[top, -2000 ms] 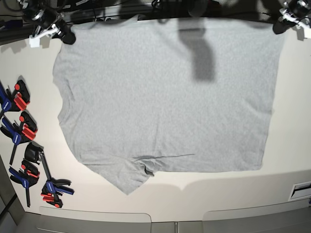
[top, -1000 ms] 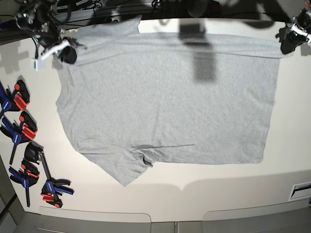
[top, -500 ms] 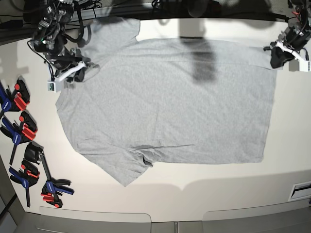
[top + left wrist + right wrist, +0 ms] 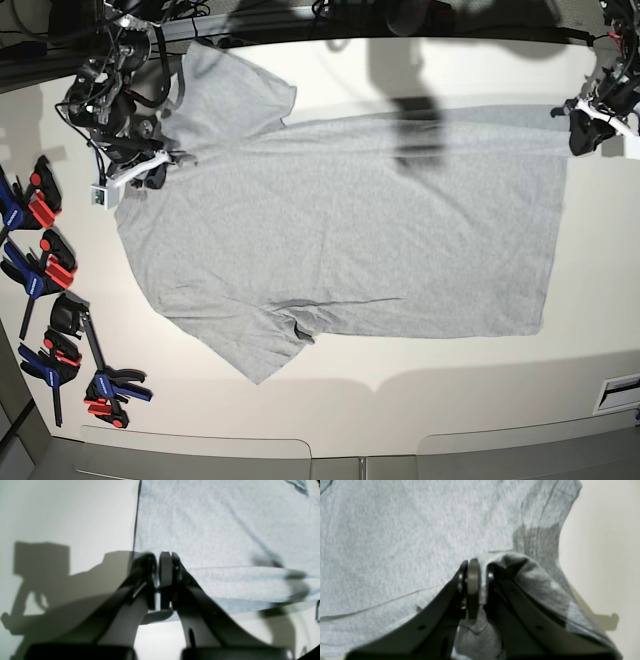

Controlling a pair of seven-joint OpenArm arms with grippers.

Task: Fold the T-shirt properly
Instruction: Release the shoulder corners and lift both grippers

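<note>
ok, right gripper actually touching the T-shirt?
Touching. The right wrist view shows the right gripper shut on the T-shirt, with grey fabric pinched between its fingers and bunched over one.

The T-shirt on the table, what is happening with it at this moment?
A two-armed robot is folding a light grey T-shirt that lies spread on the white table. The right gripper is shut on the fabric at the shoulder end, below one sleeve. The left gripper is shut on the corner at the hem end. Both pinch the far edge of the shirt. The other sleeve lies wrinkled at the near edge. No complete fold shows yet. Several blue and red clamps lie beside the shirt.
</note>
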